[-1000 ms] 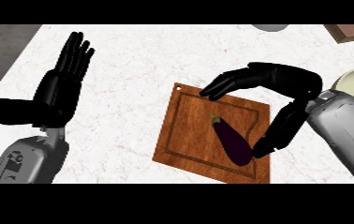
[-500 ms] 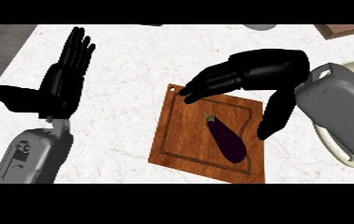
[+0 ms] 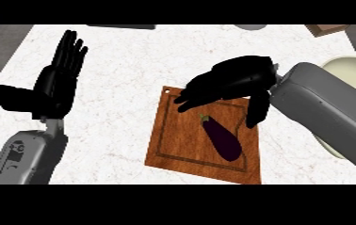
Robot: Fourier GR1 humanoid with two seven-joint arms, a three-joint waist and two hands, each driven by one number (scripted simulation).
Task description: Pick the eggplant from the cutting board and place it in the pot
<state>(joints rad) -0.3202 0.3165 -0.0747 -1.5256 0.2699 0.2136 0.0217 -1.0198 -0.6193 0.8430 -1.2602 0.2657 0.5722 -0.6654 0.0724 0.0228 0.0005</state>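
The right hand (image 3: 230, 83) hangs over the far end of the board (image 3: 173, 144), fingers spread toward the left and thumb pointing down toward the near side, open wide and holding nothing. The eggplant (image 3: 222, 139) lies just below the gap between thumb and fingers, untouched, on the board's right half, stem end toward the far edge. The pot (image 3: 341, 66) shows partly at the counter's (image 3: 132, 54) right edge, behind the forearm. The left hand (image 3: 55, 85) rests open near the left edge, fingers up.
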